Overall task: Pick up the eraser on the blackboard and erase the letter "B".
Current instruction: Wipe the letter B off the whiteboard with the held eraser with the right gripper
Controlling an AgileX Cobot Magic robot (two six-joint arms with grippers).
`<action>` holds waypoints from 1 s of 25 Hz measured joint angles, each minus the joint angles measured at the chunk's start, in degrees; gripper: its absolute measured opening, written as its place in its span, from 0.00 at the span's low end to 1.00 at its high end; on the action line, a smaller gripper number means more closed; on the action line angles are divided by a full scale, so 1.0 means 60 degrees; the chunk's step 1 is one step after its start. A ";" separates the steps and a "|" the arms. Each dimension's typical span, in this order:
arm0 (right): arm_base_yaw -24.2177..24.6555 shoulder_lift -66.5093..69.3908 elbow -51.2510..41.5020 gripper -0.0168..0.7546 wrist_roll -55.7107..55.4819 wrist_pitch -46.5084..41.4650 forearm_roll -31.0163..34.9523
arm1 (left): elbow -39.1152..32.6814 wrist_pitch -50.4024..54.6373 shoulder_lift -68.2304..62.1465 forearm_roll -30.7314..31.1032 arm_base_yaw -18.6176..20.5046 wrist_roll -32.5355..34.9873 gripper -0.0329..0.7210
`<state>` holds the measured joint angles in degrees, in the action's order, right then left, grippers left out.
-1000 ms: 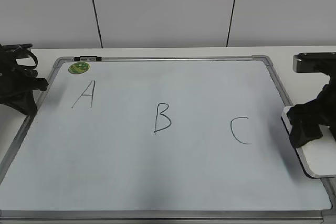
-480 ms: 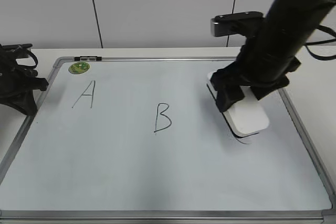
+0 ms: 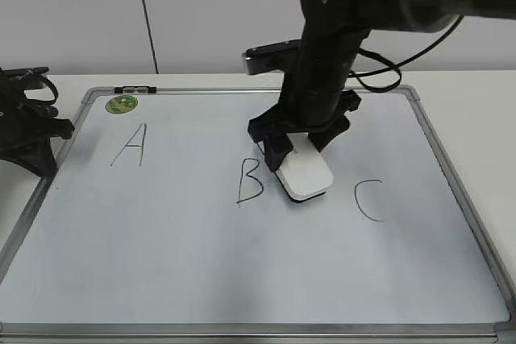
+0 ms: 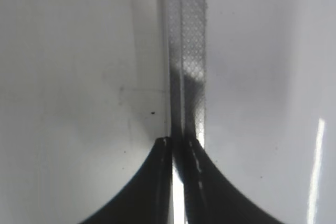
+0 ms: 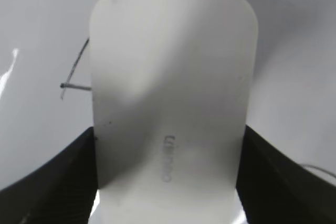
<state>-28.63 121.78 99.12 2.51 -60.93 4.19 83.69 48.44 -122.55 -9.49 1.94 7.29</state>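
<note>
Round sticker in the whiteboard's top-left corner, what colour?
Green, with a paler mark in the middle: the round sticker shows best in the exterior view.

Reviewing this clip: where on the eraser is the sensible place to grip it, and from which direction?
Across its two long edges near the rear end, from above: the eraser is a flat rounded slab lying face-down on the whiteboard, and the right gripper already clamps it that way.

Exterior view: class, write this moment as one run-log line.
right gripper: shut on eraser | eraser: just right of letter "B" | B: intact | left gripper: parked at whiteboard edge
</note>
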 joint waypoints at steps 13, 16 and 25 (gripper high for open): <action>-0.0070 0.1838 0.1685 0.73 0.0111 -0.0149 -0.0131 | 0.0000 0.0028 0.0000 -0.0047 0.0004 0.0000 0.08; -0.0070 0.1874 0.1706 0.73 0.0111 -0.0082 -0.0192 | 0.0000 0.0028 0.0000 -0.0047 0.0004 0.0000 0.08; -0.0383 0.1926 0.1789 0.73 0.0399 -0.0119 -0.0495 | 0.0000 0.0043 0.0000 -0.0047 0.0004 0.0000 0.08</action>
<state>-30.92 133.33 109.85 4.91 -61.64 1.22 83.69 48.70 -122.55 -9.78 1.97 7.29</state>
